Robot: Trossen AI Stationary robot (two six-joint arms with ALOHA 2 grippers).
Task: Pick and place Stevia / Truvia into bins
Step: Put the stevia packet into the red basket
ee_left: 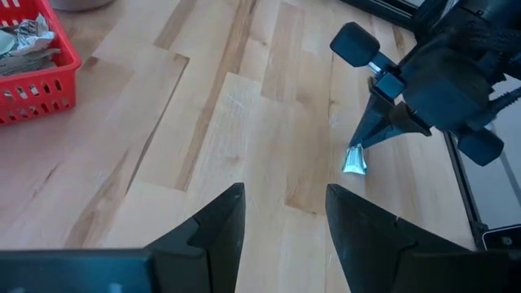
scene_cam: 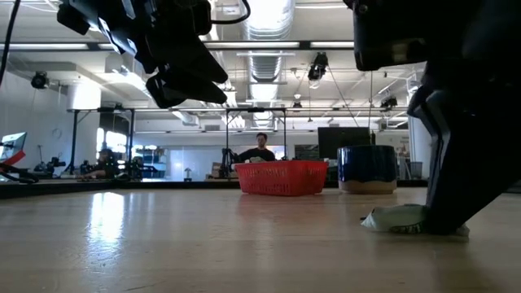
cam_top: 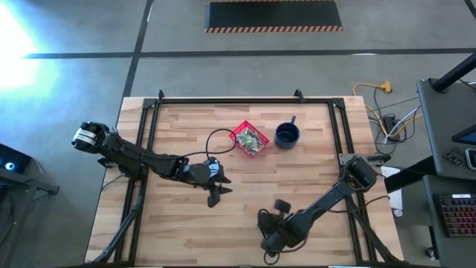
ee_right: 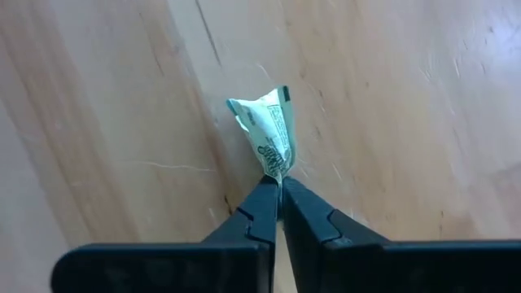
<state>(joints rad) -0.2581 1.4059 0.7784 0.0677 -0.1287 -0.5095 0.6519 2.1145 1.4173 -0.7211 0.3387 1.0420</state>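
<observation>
The right end effector is down at the tabletop, well apart from the red basket on the side nearer the front edge, and its two fingers are pressed together on the corner of one pale green and white sachet. The sachet is crumpled and stands up off the wood where it is pinched, its lower part touching the tabletop. The left end effector hangs above the tabletop between the basket and the right one, fingers apart and holding nothing, pointed toward the pinched sachet. The red basket sits near the middle of the tabletop with a heap of sachets inside. A dark blue mug stands just beside the basket. Beyond the basket, far back in the room, a person is visible.
</observation>
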